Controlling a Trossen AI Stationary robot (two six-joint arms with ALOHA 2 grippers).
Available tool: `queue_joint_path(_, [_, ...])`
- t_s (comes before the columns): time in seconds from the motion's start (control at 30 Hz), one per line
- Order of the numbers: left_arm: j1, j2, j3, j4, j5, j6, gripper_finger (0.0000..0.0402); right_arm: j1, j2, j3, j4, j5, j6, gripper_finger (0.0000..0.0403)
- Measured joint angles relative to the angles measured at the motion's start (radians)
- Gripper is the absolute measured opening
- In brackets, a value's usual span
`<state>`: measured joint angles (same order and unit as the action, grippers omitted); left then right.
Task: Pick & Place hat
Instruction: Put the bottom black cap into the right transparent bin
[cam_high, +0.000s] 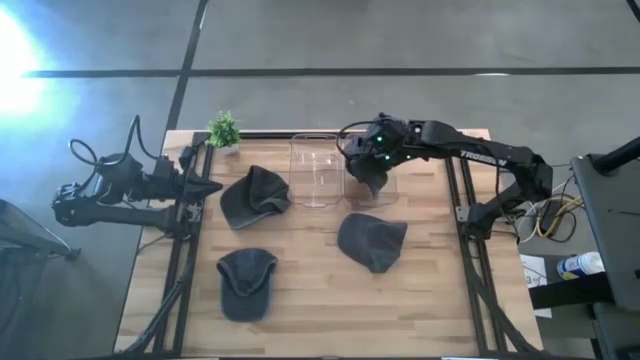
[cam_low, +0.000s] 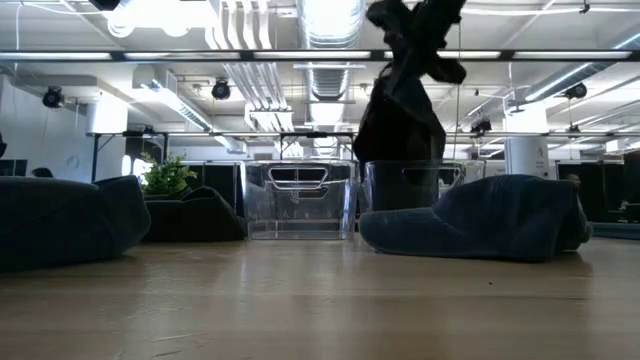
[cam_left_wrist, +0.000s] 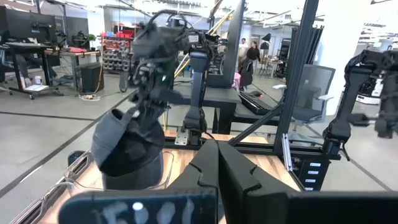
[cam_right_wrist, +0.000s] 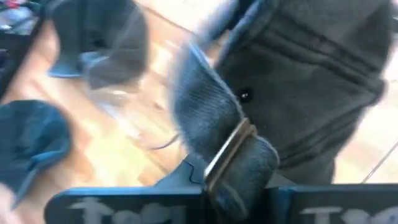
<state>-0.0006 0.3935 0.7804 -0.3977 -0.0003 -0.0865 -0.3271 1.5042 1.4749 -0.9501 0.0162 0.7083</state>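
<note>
Several dark grey caps are on the wooden table. My right gripper (cam_high: 373, 160) is over the right clear bin (cam_high: 385, 192), shut on one cap (cam_low: 402, 110), which also shows in the left wrist view (cam_left_wrist: 127, 146). Three more caps lie flat on the table: one beside the left bin (cam_high: 254, 195), one near the front (cam_high: 246, 283), one in the middle (cam_high: 372, 240). My left gripper (cam_left_wrist: 217, 163) waits shut at the table's left edge (cam_high: 212, 187). My right gripper pinches the cap's rear strap, at its brass buckle (cam_right_wrist: 231, 148), between the two fingers, which come from above. The cap's crown (cam_right_wrist: 311, 74) hangs below the fingers. Its lower end (cam_low: 400, 175) reaches into the right clear bin; whether it touches the bottom, I cannot tell.
A second clear bin (cam_high: 314, 170) stands left of the first one, at the table's far side. A small potted plant (cam_high: 224, 130) sits at the far left corner. Black frame rails run along the left (cam_high: 185, 260) and right (cam_high: 470, 260) sides of the table.
</note>
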Motion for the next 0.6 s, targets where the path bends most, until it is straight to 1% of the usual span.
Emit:
queue_joint_path(0.13, [0.000,0.000,0.000,0.000,0.000,0.000,0.0000,0.008,-0.022,0.090,-0.058,-0.011,0.000,0.0008])
queue_joint_path(0.23, [0.000,0.000,0.000,0.000,0.000,0.000,0.0000,-0.002,-0.026,0.129,-0.135,-0.032,-0.006,0.0008])
queue_joint_path(0.33, [0.000,0.000,0.000,0.000,0.000,0.000,0.0000,-0.026,-0.005,0.117,-0.181,-0.044,-0.018,0.0008])
queue_joint_path(0.53, [0.000,0.000,0.000,0.000,0.000,0.000,0.0000,-0.071,0.060,0.055,-0.124,-0.038,-0.068,0.0009])
queue_joint_path(0.6, [0.000,0.000,0.000,0.000,0.000,0.000,0.0000,-0.085,0.092,0.047,-0.120,-0.011,-0.101,0.0010])
